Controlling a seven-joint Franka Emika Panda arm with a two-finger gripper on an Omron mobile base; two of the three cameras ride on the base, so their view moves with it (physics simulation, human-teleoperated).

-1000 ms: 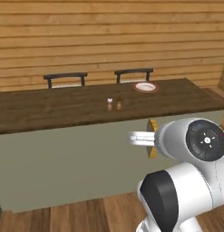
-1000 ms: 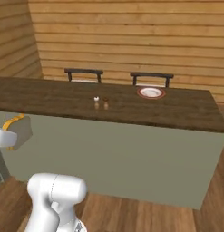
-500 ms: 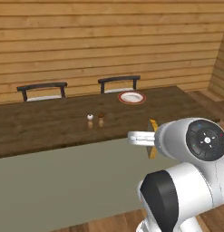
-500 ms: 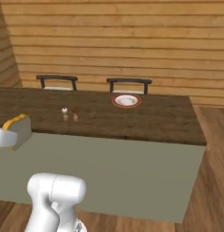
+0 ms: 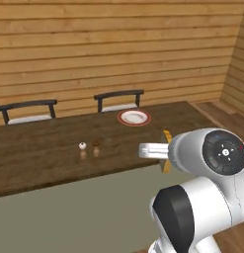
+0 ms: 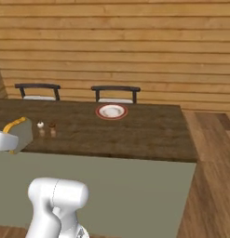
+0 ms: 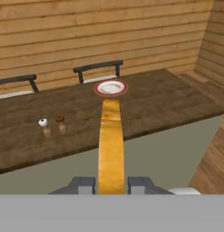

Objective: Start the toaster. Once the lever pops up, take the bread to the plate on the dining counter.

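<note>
Item 1, nearest: the gripper [image 7: 111,185], jaws closed on the bread [image 7: 110,145]. In the hand view the slice stands edge-on between the two dark fingertips [image 7: 84,185], its yellow-tan crust running up the middle of the frame. In the right base view the same slice shows side-on, pale crumb with tan crust, at the left edge of the picture.

Item 2: the dining counter [image 5: 39,153], dark wood-grain slab over a plain grey-green front. The bread hangs on the robot's side of it, short of the slab's near edge (judged from the base views).

Item 3, on the slab: two small shakers [image 7: 52,121], one white-topped and one brown, left of the bread's line.

Item 4, toward the far edge: the plate [image 7: 111,88], white with a red rim, bare. The slice points almost straight at it in the hand view, yet is well apart from it.

Item 5, farthest: two dark chairs [image 5: 118,99] against the plank wall.

Progress, as judgement: the bread is in hand at the dining counter, so toasting and pick-up appear done. Remaining: reach across the slab, lower the slice onto the plate, release.
</note>
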